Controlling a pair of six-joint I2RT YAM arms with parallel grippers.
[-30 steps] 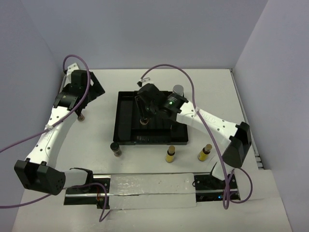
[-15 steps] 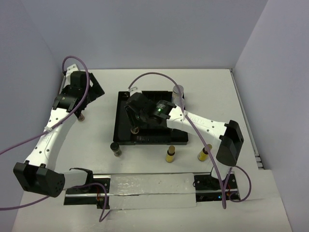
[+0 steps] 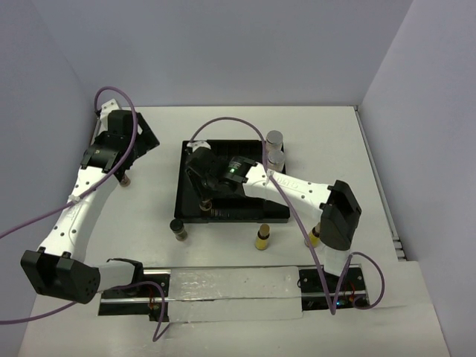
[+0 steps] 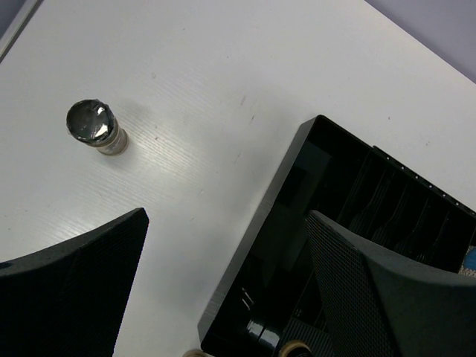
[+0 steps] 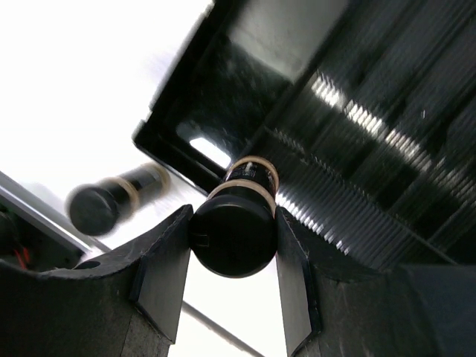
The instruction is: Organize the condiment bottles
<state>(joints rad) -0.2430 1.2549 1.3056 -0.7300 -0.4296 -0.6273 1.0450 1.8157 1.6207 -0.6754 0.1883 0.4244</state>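
Note:
My right gripper (image 5: pixel 234 249) is shut on a dark brown bottle (image 5: pixel 236 223) with a black cap. It holds the bottle over the front left corner of the black tray (image 3: pixel 190 165). In the top view this gripper (image 3: pixel 205 196) is at that corner. A second dark jar (image 3: pixel 178 229) stands on the table in front of the tray and also shows in the right wrist view (image 5: pixel 111 199). Two yellow-filled bottles (image 3: pixel 262 237) (image 3: pixel 315 237) stand in front of the tray. A grey-capped bottle (image 3: pixel 275 140) stands at the tray's back right. My left gripper (image 4: pixel 227 290) is open and empty above the table, near a small bottle (image 4: pixel 97 128).
The tray (image 4: pixel 349 216) has a long left compartment and ribbed slots. A white blue-labelled bottle (image 3: pixel 277 159) stands just in front of the grey-capped one. A metal rail (image 3: pixel 230 286) runs along the near edge between the arm bases. Grey walls enclose the table.
My right arm has carried the dark bottle leftward and nearer, from the tray's middle to its front left corner. The left arm has barely moved.

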